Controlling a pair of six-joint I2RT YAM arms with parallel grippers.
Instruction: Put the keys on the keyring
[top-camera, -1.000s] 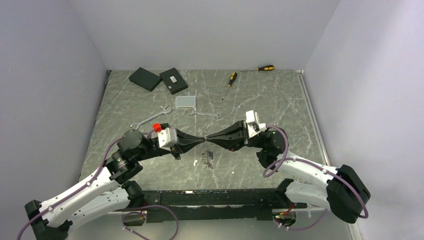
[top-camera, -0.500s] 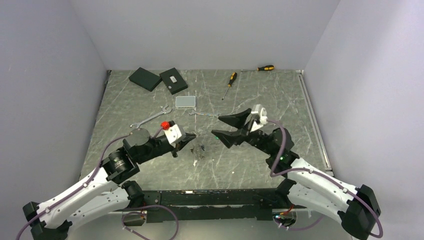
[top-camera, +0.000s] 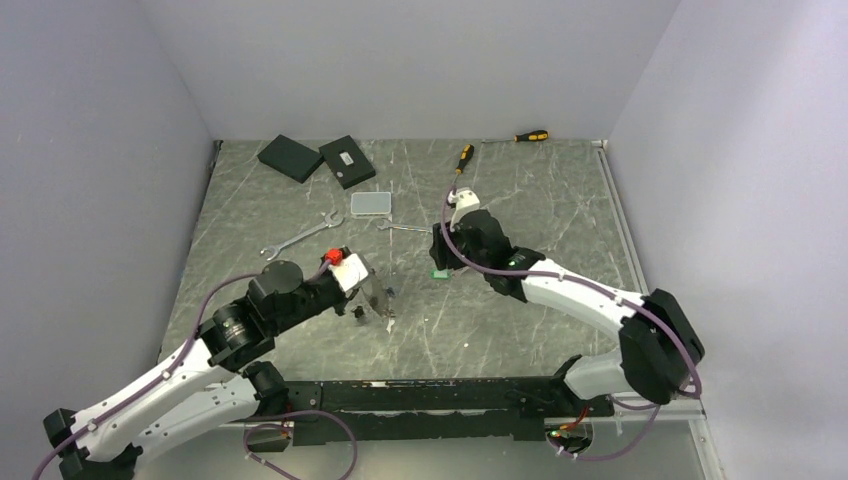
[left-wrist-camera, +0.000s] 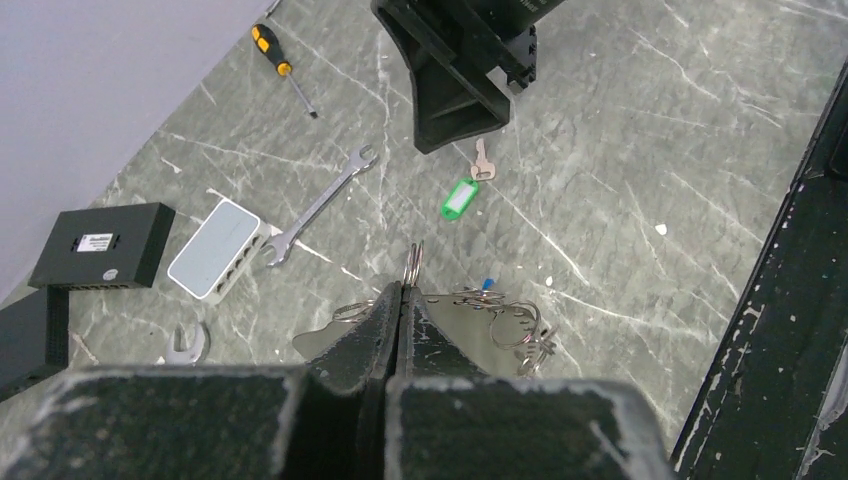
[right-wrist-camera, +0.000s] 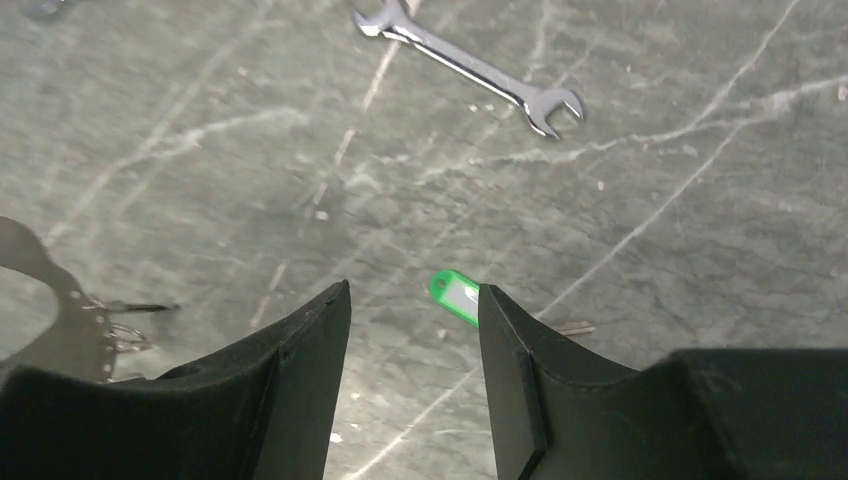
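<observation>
Fingers of my left gripper (left-wrist-camera: 402, 290) are pressed shut on the flat silvery metal keyring (left-wrist-camera: 413, 262), with small wire rings along its edge. My right gripper (right-wrist-camera: 411, 290) stands half spread above the green-tagged key (right-wrist-camera: 455, 297). That key lies flat near the silver open-ended wrench (right-wrist-camera: 470, 68), its long axis roughly parallel to the wrench and its blade pointing away from my left gripper.

Left claw (left-wrist-camera: 402, 288) pinched closed; right claw (right-wrist-camera: 412, 292) spread, pointing down

Wrenches (top-camera: 300, 236), screwdrivers (top-camera: 460, 168), black boxes (top-camera: 290, 157), perhaps a network switch (top-camera: 371, 203).
</observation>
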